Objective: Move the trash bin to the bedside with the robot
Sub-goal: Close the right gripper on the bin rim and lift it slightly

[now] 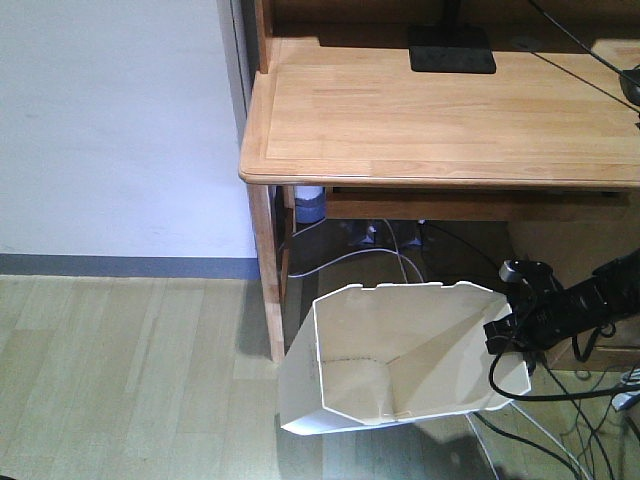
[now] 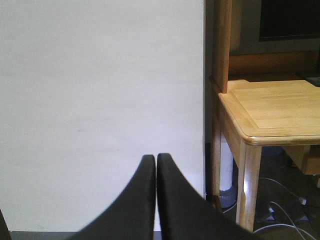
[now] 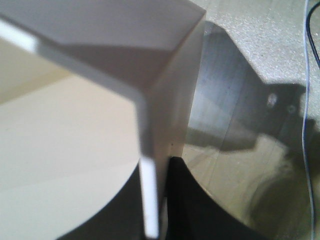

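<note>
Two fingers of the right gripper (image 1: 506, 333) clamp the trash bin (image 1: 385, 350) by its wall, near a desk (image 1: 440, 110) leg; the left gripper (image 2: 156, 161) is pressed closed, empty.

One white thin-walled plastic trash bin (image 1: 400, 350). One light wooden worktop (image 1: 450, 120), with one flat black rectangular stand base (image 1: 451, 50) on it. Two black grippers: the right gripper (image 1: 503, 335) and the left gripper (image 2: 155, 159). One pale cylinder (image 1: 310, 203) under the worktop. The loose cables (image 1: 345, 257) are too tangled to count.
</note>
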Controlling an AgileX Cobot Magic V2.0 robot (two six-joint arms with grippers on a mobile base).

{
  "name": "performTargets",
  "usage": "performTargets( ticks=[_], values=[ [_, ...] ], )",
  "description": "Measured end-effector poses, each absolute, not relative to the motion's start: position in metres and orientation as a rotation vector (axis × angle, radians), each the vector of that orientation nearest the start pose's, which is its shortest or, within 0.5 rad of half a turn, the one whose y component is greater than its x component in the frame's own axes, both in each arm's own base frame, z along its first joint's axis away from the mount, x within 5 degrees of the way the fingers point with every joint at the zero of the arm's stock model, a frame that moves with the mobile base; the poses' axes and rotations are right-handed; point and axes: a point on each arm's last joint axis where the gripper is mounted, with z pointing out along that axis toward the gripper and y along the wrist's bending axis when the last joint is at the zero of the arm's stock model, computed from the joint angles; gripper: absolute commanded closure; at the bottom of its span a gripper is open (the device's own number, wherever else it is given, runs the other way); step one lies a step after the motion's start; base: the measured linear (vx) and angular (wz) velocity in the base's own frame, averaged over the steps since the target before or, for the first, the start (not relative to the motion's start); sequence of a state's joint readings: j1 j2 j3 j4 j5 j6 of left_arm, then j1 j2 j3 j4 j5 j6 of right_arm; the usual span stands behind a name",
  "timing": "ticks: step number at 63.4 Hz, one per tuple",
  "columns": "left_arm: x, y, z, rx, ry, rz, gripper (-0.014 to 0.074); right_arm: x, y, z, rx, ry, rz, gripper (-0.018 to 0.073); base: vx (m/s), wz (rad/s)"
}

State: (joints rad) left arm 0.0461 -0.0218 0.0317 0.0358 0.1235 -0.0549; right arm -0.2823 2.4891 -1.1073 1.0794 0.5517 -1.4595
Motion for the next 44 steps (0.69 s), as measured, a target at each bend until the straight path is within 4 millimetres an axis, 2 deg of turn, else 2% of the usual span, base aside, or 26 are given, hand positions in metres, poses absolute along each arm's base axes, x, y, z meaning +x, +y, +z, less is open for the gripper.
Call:
performTargets(
  ticks=[23,44],
  values=[
    [0.0559,0.0030,0.1924,-0.056,1.616,0.024,0.0603,0.3343,-0.0486,-0.0458,-0.279,2.872,0.757,0.0564,0.00,0.00],
    [0.0559,0.0030,0.1924,-0.056,1.616,0.024,0.0603,0.3338,-0.0498,-0.0467,-0.297,2.879,0.734,0.0564,0.00,0.00]
  ],
)
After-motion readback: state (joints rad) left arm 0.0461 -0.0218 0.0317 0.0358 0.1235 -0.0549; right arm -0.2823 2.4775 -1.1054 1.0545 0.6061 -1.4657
